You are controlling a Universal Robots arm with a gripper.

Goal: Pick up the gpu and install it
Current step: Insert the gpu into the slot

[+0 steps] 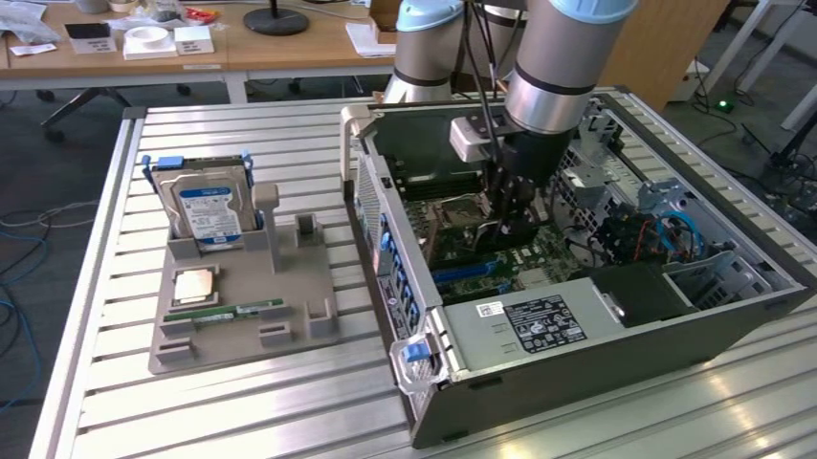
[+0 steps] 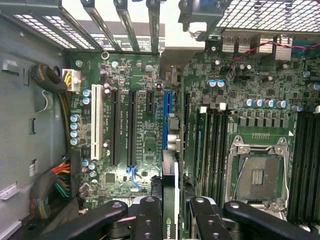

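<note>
The gripper is hanging inside the open case, its fingers pinching the gpu edge-on between them. The card is pointing away from the jaws, in line with the blue slot on the board just beyond it; whether card and slot are touching I cannot tell. The empty socket is lying off to one side of the gripper and the white slot to the other. Well away, outside the case, a tray is holding an upright drive and a memory stick.

One gpu, one hard drive
</note>
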